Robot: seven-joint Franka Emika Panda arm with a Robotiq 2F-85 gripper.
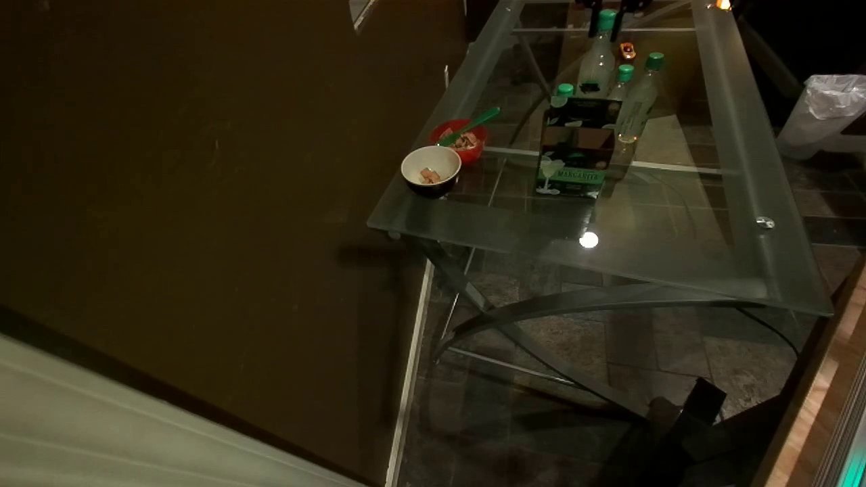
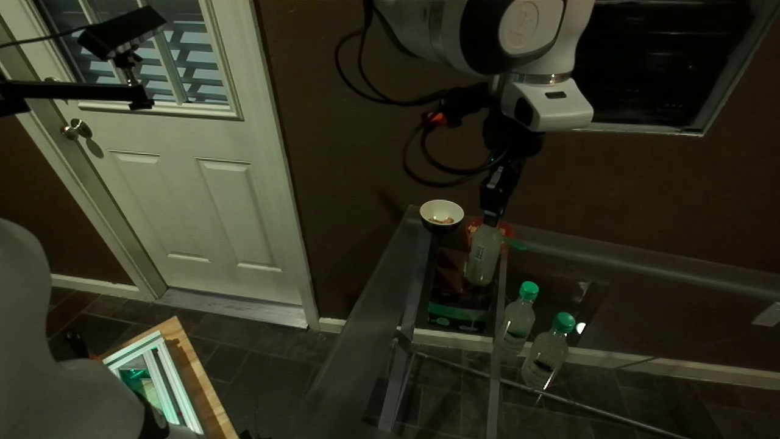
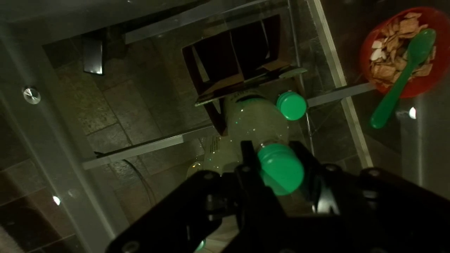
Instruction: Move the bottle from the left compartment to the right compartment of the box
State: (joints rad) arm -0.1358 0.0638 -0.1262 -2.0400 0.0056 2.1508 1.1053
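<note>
Gripper [image 3: 273, 146] up close has the bottle [image 3: 258, 119] pinched at the neck, lower end just beside the divider [image 3: 251, 83] of the box [image 1: 575, 177] — can't tell if it's clear — so going sideways too low could snag it and tip the box imo.

A red bowl [image 3: 440, 39] of tan pieces [image 3: 383, 71] sits on the glass table [image 1: 747, 162], a green spoon [image 3: 401, 80] resting over the bowl's rim; just beside it stands a white-lined bowl [image 1: 433, 156] holding a few bits [image 1: 429, 176]. A pale bin [image 1: 804, 127] with a plastic liner [image 1: 839, 96] stands beside the table; a pale door [image 2: 183, 210] bears a metal knob [image 2: 78, 128].
</note>
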